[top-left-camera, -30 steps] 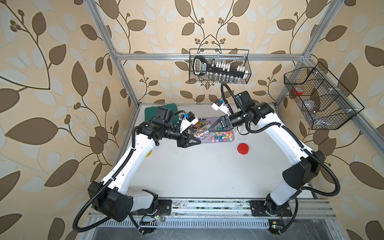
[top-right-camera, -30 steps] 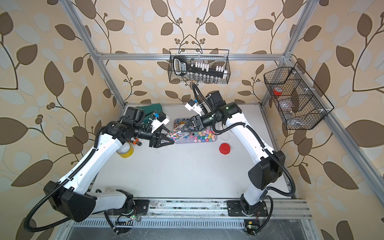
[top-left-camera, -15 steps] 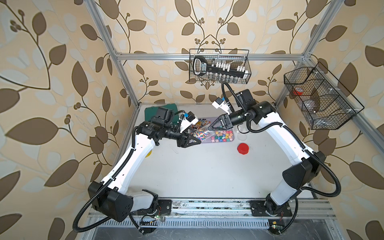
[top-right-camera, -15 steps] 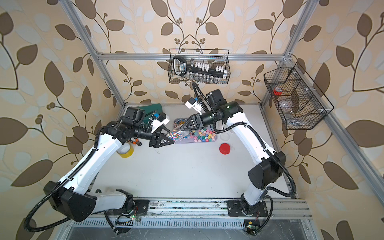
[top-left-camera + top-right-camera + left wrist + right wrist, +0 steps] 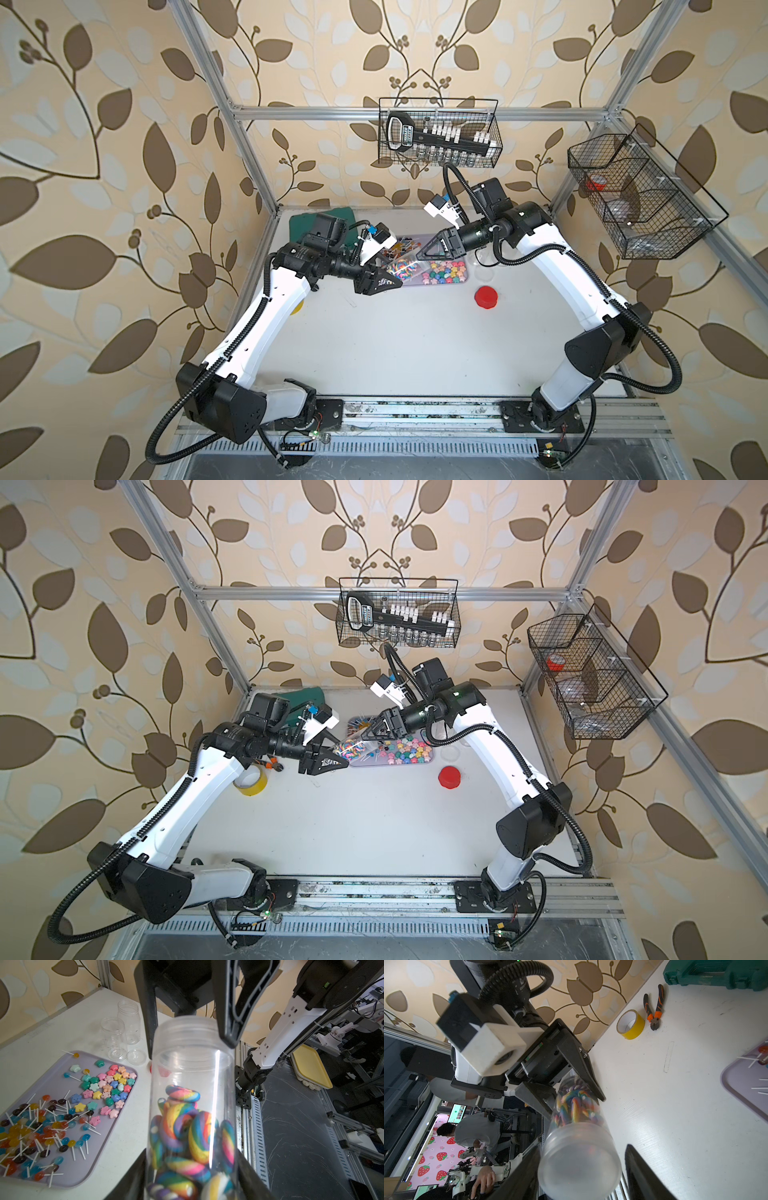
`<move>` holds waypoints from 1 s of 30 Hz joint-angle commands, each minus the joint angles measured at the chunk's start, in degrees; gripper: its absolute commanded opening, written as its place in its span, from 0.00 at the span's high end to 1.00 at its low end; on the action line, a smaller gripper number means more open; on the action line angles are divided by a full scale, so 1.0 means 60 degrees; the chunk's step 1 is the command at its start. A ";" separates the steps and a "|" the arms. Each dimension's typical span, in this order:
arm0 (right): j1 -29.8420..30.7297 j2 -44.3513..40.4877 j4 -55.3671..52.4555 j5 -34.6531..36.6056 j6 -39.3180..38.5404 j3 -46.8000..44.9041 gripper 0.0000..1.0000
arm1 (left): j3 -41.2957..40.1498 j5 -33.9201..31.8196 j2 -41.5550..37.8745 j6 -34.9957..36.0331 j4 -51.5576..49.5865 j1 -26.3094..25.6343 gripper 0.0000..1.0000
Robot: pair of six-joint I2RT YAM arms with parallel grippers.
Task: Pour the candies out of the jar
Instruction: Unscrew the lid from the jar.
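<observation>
The jar (image 5: pixel 193 1076) is clear plastic with a frosted lid (image 5: pixel 579 1157) on it, and it is tilted above the table beside the tray. Rainbow-swirled candies (image 5: pixel 182 1136) fill its lower part. My left gripper (image 5: pixel 191 1178) is shut on the jar's body, which also shows in both top views (image 5: pixel 399 268) (image 5: pixel 351 748). My right gripper (image 5: pixel 581 1167) straddles the lid. One finger (image 5: pixel 525 1172) lies against the lid, while the other finger (image 5: pixel 641 1174) stands a little apart from it. Star candies (image 5: pixel 104 1088) and lollipops (image 5: pixel 31 1136) lie on the lilac tray (image 5: pixel 52 1076).
Two empty clear jars (image 5: pixel 113 1039) stand past the tray. A red lid (image 5: pixel 486 298) lies on the table to the right. At the left are yellow tape (image 5: pixel 631 1024), orange pliers (image 5: pixel 654 1007) and a green case (image 5: pixel 716 972). Wire baskets hang on the back and right walls.
My right gripper has edged slightly away from the jar's lid. The left arm and the jar have stayed where they were.
</observation>
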 commanded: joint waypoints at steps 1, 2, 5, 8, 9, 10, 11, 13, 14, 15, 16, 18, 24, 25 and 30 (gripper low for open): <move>0.0022 0.0172 -0.0291 0.0001 -0.0265 0.0157 0.37 | 0.0173 0.0293 -0.0251 -0.0034 0.0540 -0.0109 0.56; 0.0019 0.0157 -0.0324 0.0013 -0.0281 0.0167 0.37 | 0.0162 0.0278 -0.0253 -0.0082 0.0578 -0.0111 0.57; 0.0013 0.0151 -0.0342 0.0046 -0.0310 0.0167 0.38 | 0.0166 0.0278 -0.0250 -0.0147 0.0639 -0.0106 0.57; 0.0015 0.0147 -0.0342 0.0047 -0.0325 0.0171 0.44 | 0.0161 0.0278 -0.0249 -0.0194 0.0704 -0.0110 0.57; 0.0012 0.0150 -0.0345 0.0066 -0.0338 0.0174 0.47 | 0.0160 0.0278 -0.0248 -0.0204 0.0705 -0.0114 0.57; 0.0020 0.0158 -0.0345 0.0084 -0.0340 0.0178 0.48 | 0.0154 0.0278 -0.0252 -0.0223 0.0732 -0.0112 0.57; 0.0019 0.0150 -0.0336 0.0102 -0.0347 0.0175 0.49 | 0.0142 0.0278 -0.0234 -0.0248 0.0770 -0.0110 0.57; 0.0010 0.0137 -0.0344 0.0178 -0.0354 0.0197 0.51 | 0.0135 0.0278 -0.0220 -0.0276 0.0791 -0.0110 0.57; 0.0009 0.0133 -0.0350 0.0229 -0.0354 0.0210 0.52 | 0.0142 0.0278 -0.0220 -0.0307 0.0820 -0.0099 0.57; 0.0011 0.0121 -0.0349 0.0263 -0.0354 0.0212 0.54 | 0.0142 0.0278 -0.0210 -0.0331 0.0844 -0.0102 0.57; 0.0007 0.0121 -0.0334 0.0283 -0.0365 0.0212 0.55 | 0.0130 0.0289 -0.0205 -0.0372 0.0883 -0.0101 0.57; 0.0008 0.0092 -0.0320 0.0405 -0.0369 0.0224 0.57 | 0.0099 0.0327 -0.0204 -0.0558 0.1093 -0.0104 0.58; 0.0015 -0.0088 -0.0097 0.0670 -0.0559 0.0034 0.61 | 0.0198 0.1085 0.0084 -0.1368 0.1598 -0.0099 0.63; 0.0010 -0.0126 -0.0028 0.0681 -0.0586 -0.0021 0.61 | 0.0249 0.1225 0.0165 -0.1475 0.1647 -0.0099 0.64; 0.0018 -0.0409 0.0453 0.0678 -0.0755 -0.0383 0.63 | 0.0406 0.1835 0.0451 -0.1843 0.1955 -0.0099 0.65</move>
